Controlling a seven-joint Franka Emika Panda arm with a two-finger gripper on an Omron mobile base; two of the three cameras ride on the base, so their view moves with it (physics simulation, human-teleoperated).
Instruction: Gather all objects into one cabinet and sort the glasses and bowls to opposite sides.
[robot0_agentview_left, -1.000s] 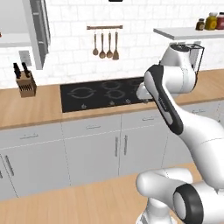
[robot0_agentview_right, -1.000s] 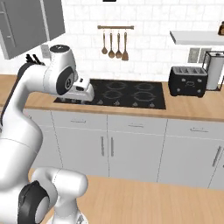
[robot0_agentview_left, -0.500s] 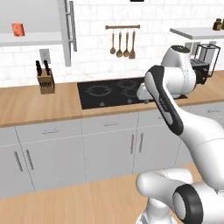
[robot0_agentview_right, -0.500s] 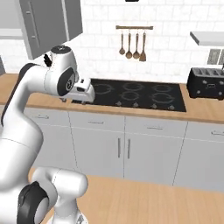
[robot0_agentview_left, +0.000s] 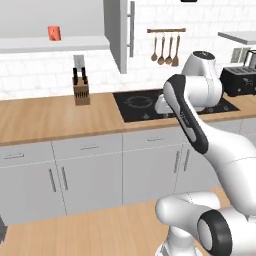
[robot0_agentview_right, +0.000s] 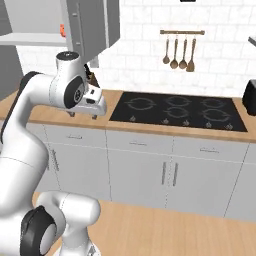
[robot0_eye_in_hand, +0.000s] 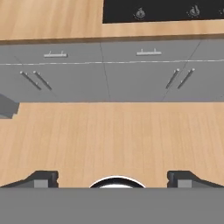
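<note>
Wide-open, empty two-finger gripper (robot0_eye_in_hand: 112, 178) points down at the floor; small orange-red cup (robot0_agentview_left: 54, 33) sits upper left in the left base view — on the white shelf board (robot0_agentview_left: 55, 45), well above and away from the jaws.

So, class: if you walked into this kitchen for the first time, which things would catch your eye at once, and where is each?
The big white robot arm fills the foreground, bent over the floor in front of the wooden counter and black hob. Its end effector is open and empty, pointing down at the floor and the grey base cabinets. High on the wall, an orange-red cup stands on the white shelf beside the open grey cabinet door.
</note>
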